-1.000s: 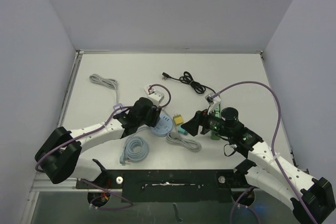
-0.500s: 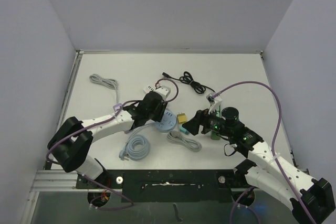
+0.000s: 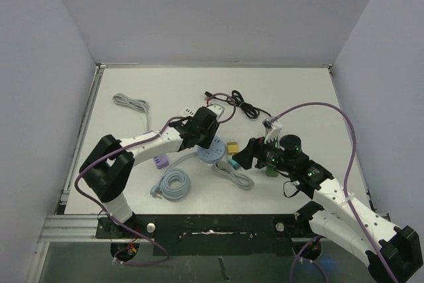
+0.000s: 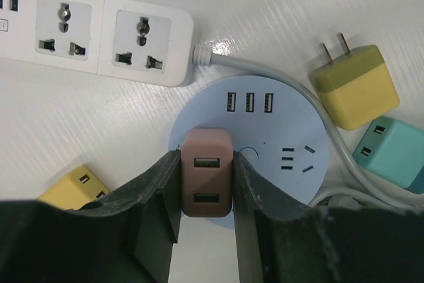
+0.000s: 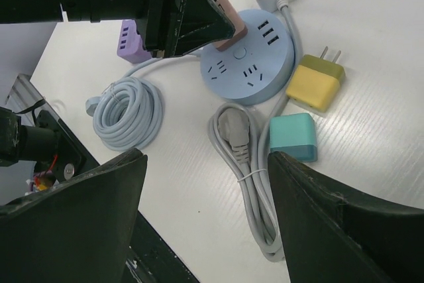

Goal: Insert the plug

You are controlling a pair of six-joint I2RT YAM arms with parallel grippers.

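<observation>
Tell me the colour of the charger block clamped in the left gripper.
Dusty pink. The charger block in the left gripper shows best in the left wrist view.

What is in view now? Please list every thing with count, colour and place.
round hub: 1, light blue, mid-table
charger plug: 1, pink, over hub
power strip: 1, white, behind hub
yellow chargers: 2, yellow, either side of hub
teal charger: 1, teal, right of hub
purple power strip: 1, purple, left of hub
coiled cable: 1, pale blue, near left
grey cables: 2, grey, near hub and far left
thin cable: 1, black, far centre
left gripper: 1, black, shut on charger plug
right gripper: 1, black, open, right of hub
</observation>
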